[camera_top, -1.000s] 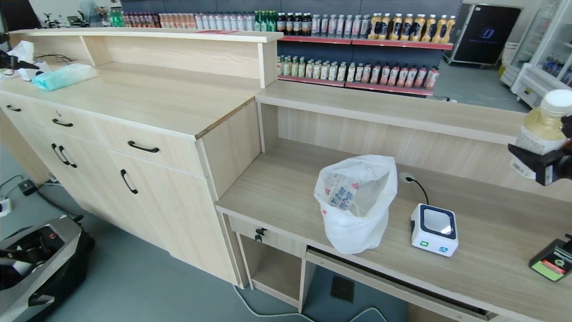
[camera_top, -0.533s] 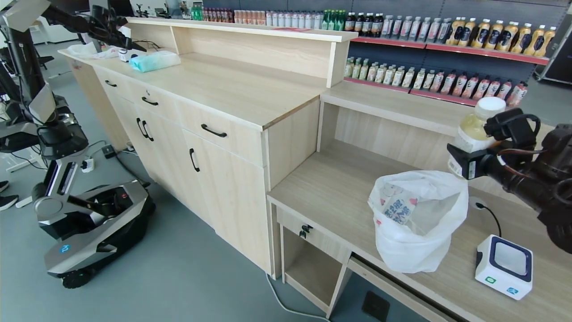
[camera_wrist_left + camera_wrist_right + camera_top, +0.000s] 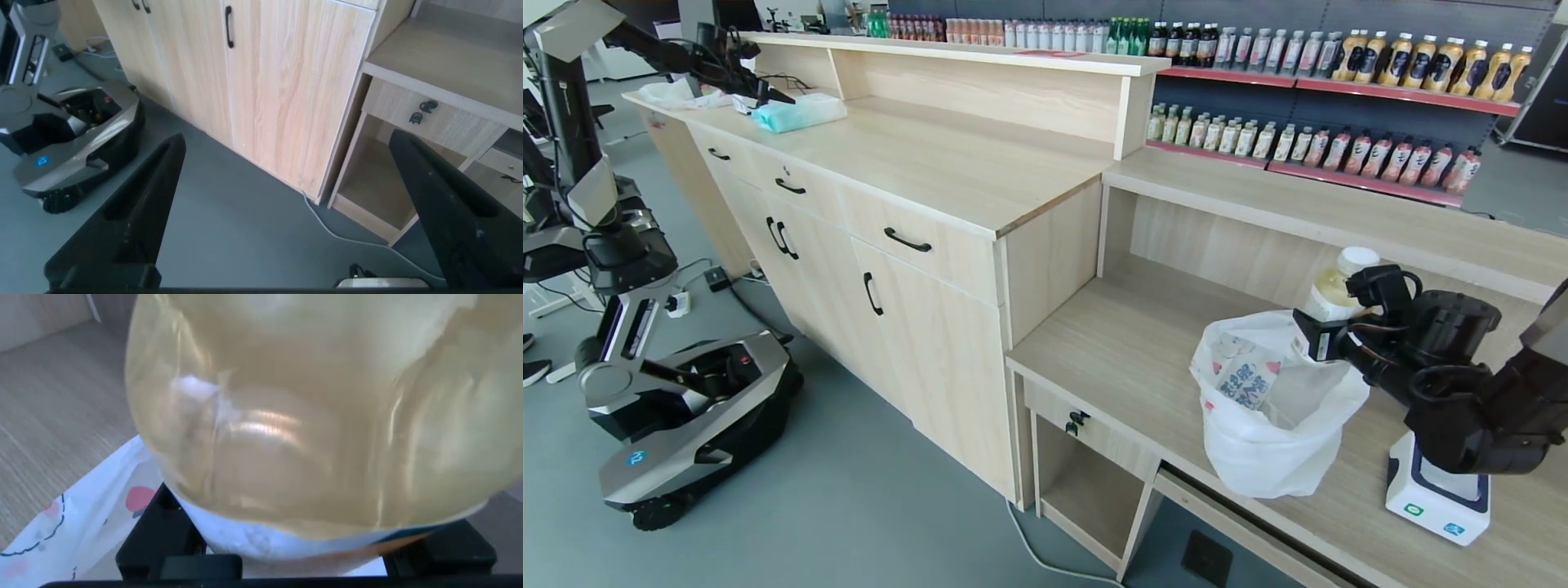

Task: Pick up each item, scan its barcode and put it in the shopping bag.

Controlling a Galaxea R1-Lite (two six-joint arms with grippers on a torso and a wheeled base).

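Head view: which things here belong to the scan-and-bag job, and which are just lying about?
Job in hand:
- bottle, held in the right gripper at the bag's mouth
- shopping bag
- scanner, beside the bag on the desk

Lying about:
- teal packet on the high counter
- drinks on the shelves behind
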